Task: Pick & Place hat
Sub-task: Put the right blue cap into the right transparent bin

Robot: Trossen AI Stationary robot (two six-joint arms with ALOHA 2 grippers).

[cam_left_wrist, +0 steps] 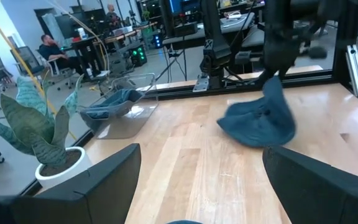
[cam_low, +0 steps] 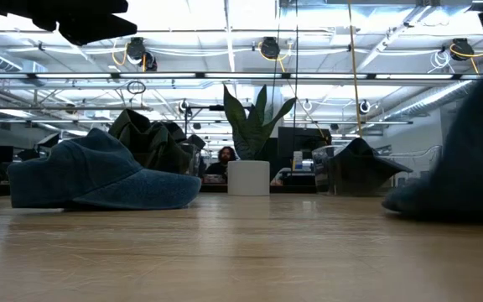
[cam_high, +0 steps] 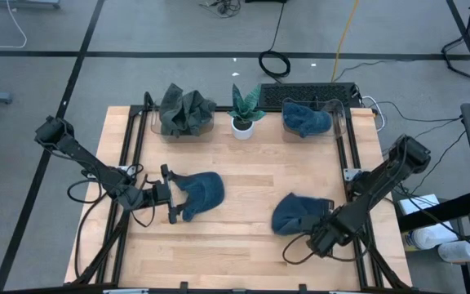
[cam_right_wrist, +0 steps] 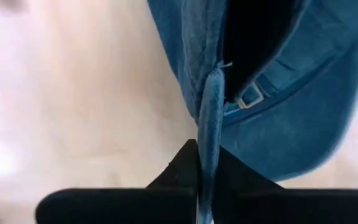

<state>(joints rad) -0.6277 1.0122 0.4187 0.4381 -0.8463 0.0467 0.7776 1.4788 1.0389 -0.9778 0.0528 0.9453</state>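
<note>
Gripping: right gripper (cam_right_wrist: 205, 171) jaws pinched together on the rear strap edge of the soft blue denim cap (cam_high: 299, 214), which spreads on the table just ahead of them.
Handling: likely light, floppy; the hem seems a sound hold.
Heading: long axis runs away from the jaws.
Waiting: left gripper (cam_high: 170, 194) jaws apart, well above a second blue denim cap (cam_high: 200, 192).

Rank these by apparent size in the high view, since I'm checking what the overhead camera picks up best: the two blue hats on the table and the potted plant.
1. Left blue hat and right blue hat: alike, unranked.
2. Potted plant: smallest.
</note>
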